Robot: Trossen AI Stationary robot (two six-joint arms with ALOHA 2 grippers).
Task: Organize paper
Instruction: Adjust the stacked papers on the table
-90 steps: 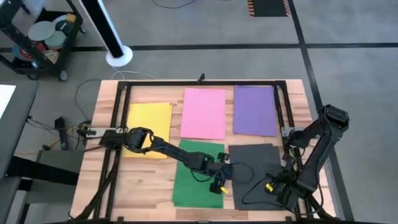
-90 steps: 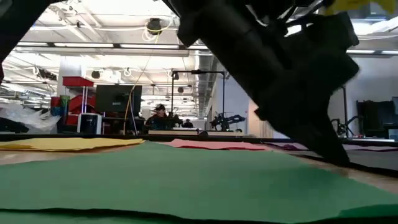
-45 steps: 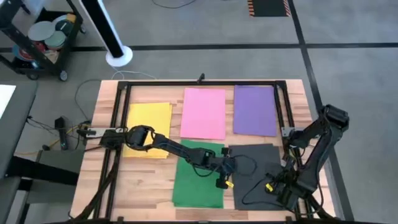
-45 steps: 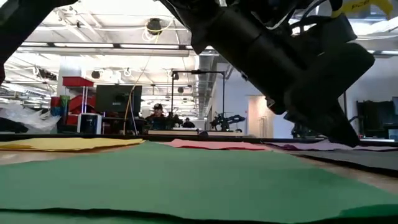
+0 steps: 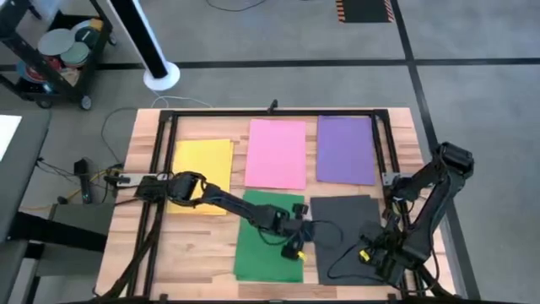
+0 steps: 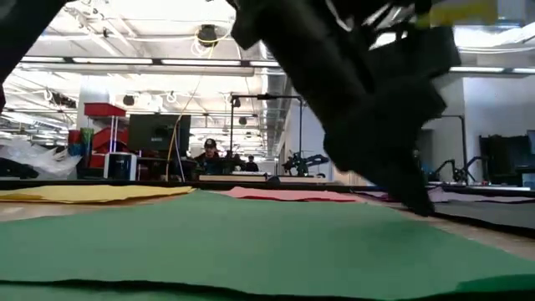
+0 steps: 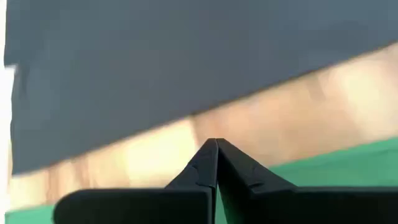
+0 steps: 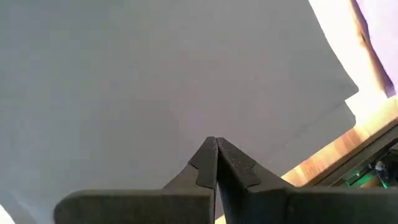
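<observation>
Wooden desk [image 5: 148, 253] bearing five sheets: yellow sheet [image 5: 202, 162], pink sheet [image 5: 277, 154] and purple sheet [image 5: 346, 149] along the far row, green sheet [image 5: 257, 253] and black sheet [image 5: 346, 221] nearer, all long axis front-to-back. Left gripper [image 5: 293, 251], jaws closed and empty, hangs at the green sheet's right edge, the black sheet just beyond; half a second ago it was nearer the black sheet. Right gripper [image 5: 364, 253], jaws closed, waits over the black sheet.

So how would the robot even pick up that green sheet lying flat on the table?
Probably by an edge. The green sheet lies flat, so there is nothing to pinch in its middle. Its right edge faces a bare wood strip before the black sheet, and the shut left gripper is already there. Coming in low from that side, fingers opened, seems best.
</observation>
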